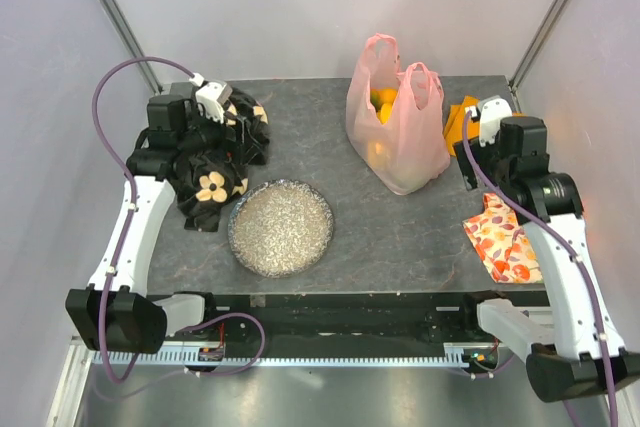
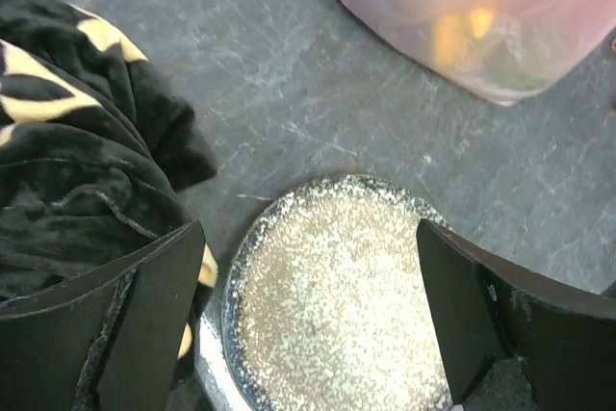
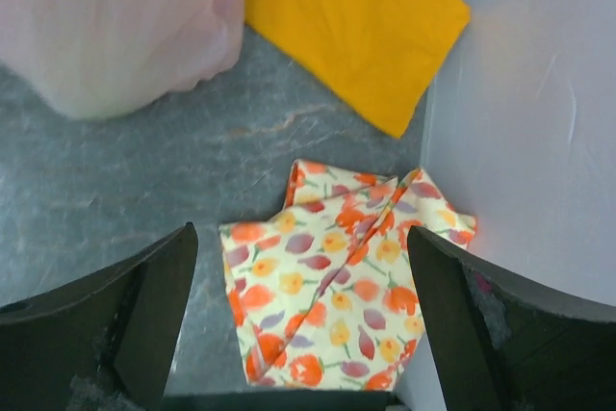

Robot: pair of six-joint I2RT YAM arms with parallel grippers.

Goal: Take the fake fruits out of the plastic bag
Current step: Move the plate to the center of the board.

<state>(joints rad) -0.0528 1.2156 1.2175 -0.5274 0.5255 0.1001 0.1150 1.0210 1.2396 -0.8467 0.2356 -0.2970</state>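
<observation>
— Since the top view shows the plastic bag (image 1: 398, 132) standing far-centre on the counter (image 1: 400, 237), fake fruits (image 1: 383, 100) inside, is anything out?

— Nothing yet. Left wrist: left tool (image 2: 308, 324) spread, empty, above the plate (image 2: 337, 267). Right wrist: right tool (image 3: 303, 324) equally released, over floral cloth (image 3: 337, 286).

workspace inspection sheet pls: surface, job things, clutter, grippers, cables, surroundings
surface: dark grey stone-look tabletop, no spills seen
job's things: translucent pink plastic carrier bag standing at the back, yellow-orange fake fruits inside
clutter: round silvery glitter plate; black floral cloth; plain orange cloth; cream cloth with orange flowers
grippers: left gripper open over the plate edge; right gripper open over the flowered cloth
cables: purple cables looping along both arms
surroundings: pale enclosure walls
</observation>
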